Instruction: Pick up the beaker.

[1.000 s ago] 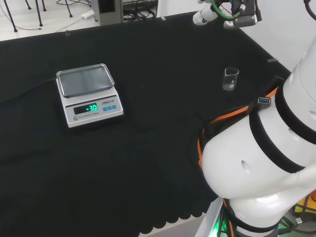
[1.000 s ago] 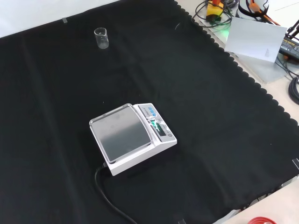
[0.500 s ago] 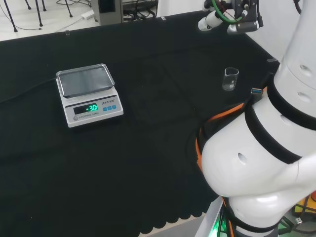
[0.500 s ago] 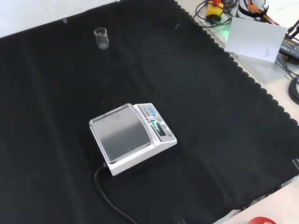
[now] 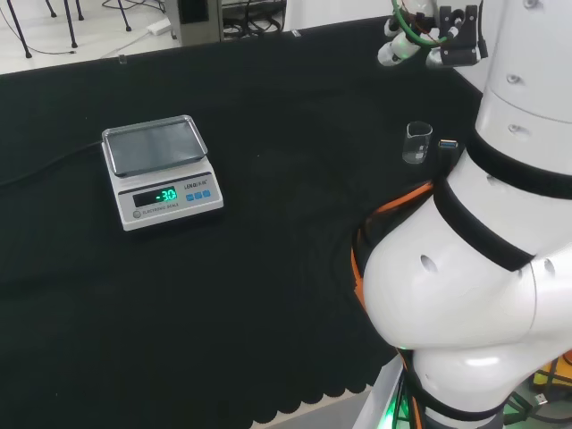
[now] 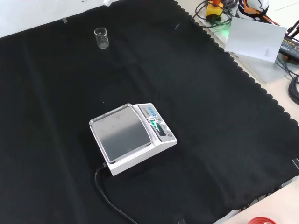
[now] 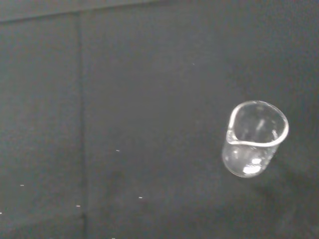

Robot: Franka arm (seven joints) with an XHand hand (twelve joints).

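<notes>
Head view: beaker (image 5: 416, 143) upright on the black surface (image 5: 268, 268), just left of the arm's white links (image 5: 483, 268), well right of the scale (image 5: 161, 170). Hand (image 5: 420, 36) is up beyond the beaker, not touching it; can't tell its finger state. Front view: beaker (image 6: 101, 38) near the top, left of centre, well clear of the scale (image 6: 133, 137).
</notes>
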